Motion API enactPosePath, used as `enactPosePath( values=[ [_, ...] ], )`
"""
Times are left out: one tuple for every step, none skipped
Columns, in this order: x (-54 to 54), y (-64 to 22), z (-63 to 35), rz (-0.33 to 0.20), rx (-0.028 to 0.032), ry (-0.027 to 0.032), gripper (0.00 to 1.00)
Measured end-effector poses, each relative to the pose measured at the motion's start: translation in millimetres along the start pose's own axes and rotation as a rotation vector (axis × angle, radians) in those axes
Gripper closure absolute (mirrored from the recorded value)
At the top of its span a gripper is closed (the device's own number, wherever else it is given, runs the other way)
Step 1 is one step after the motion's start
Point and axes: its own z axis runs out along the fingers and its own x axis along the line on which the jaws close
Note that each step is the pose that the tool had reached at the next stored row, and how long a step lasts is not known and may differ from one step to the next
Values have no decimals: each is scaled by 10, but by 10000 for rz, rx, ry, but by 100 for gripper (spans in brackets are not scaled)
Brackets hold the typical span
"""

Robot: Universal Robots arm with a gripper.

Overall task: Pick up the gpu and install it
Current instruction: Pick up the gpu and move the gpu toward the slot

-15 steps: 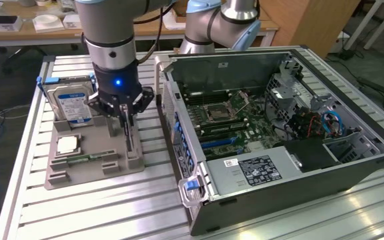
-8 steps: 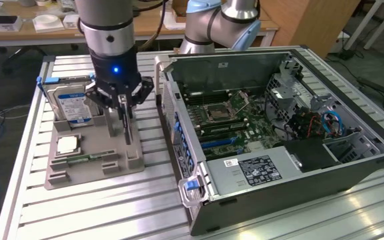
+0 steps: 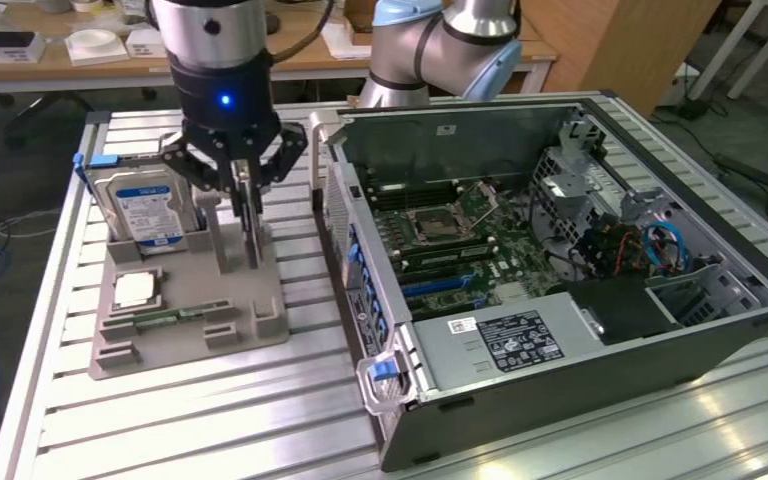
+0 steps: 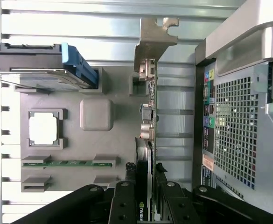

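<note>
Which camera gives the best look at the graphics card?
The wrist view: it shows most of the graphics card edge-on, with its metal bracket, the gripper closed on it. The exterior view gives just a thin upright sliver held above the gray tray, partly behind the gripper.

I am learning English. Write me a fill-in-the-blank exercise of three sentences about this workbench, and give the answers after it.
1. The gripper is closed on the gpu, which hangs ____ the grey holder.
2. The hard drive in the same holder carries a ____ label.
3. The open computer case lies to the exterior view's ____ of the holder.

Missing words: above; blue; right.
</note>
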Motion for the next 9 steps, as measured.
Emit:
enactPosePath(
  values=[
    [-1,2,-45,-1,0,0,74],
    [-2,4,-94,0,-1,0,74],
    [-3,6,-139,0,-1,1,74],
    [-4,8,-183,0,-2,0,74],
    [-5,10,-229,0,-2,0,74],
    [-5,12,-274,0,-2,1,74],
    [-6,14,-318,0,-2,0,74],
    [-8,16,-363,0,-3,0,74],
    [-9,18,-411,0,-3,1,74]
  ],
)
